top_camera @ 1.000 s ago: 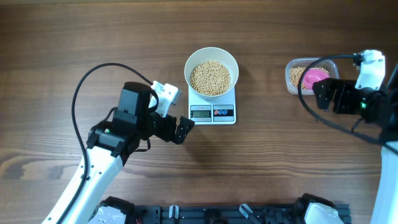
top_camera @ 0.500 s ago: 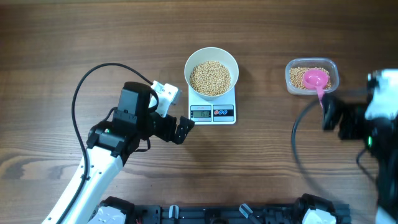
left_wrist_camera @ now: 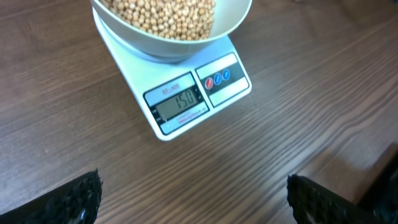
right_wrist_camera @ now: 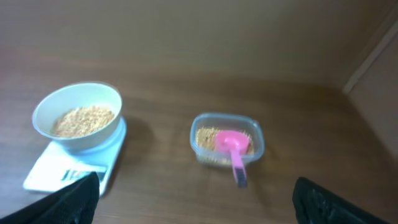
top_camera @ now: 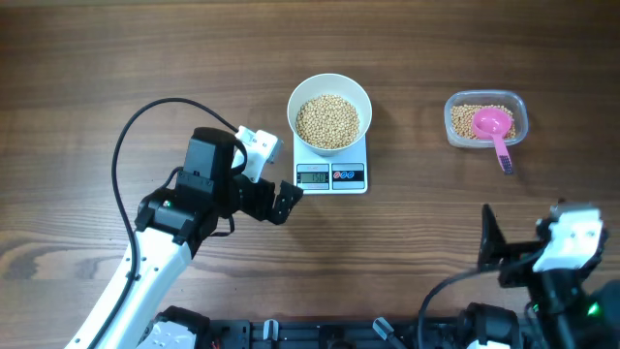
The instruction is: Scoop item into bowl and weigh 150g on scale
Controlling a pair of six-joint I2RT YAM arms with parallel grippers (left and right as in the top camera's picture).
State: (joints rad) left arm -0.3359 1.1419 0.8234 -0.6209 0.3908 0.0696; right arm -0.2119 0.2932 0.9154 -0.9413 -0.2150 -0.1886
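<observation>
Overhead view, big to small. Dark wood counter (top_camera: pixel 116 58) carries everything. L claw (top_camera: pixel 283 202) hangs just beside the front-left corner of the scale (top_camera: pixel 331 175), jaws spread wide, nothing in them. R claw (top_camera: pixel 496 254) is high at the right side, well apart from all things, also spread wide and empty.

The scale is flat, white, stiff plastic, prob. light and easy to push, so any touch can spoil the reading. In the left wrist view its display (left_wrist_camera: pixel 180 102) shows 150, so I judge the weight is reached.

The bowl (top_camera: pixel 294 102) sits on the scale platform, approx. half full of beans (top_camera: pixel 328 121). It looks rigid w/ smooth sides, maybe slippery. If it must be lifted, take it at the rim, one finger inside and one outside, and keep it level. Loaded like this it is prob. heavier than it looks.

A clear tub (top_camera: pixel 524 121) stands to the right, well apart from the scale, w/ more of the same inside. The pink scoop (top_camera: pixel 492 123) lies in it, handle over the near rim toward the R arm. The handle is the place to hold: thin, light, hard.

As for the beans: small, round, dry, so they roll and spill easily. Nothing stands btw. either claw and these things.
</observation>
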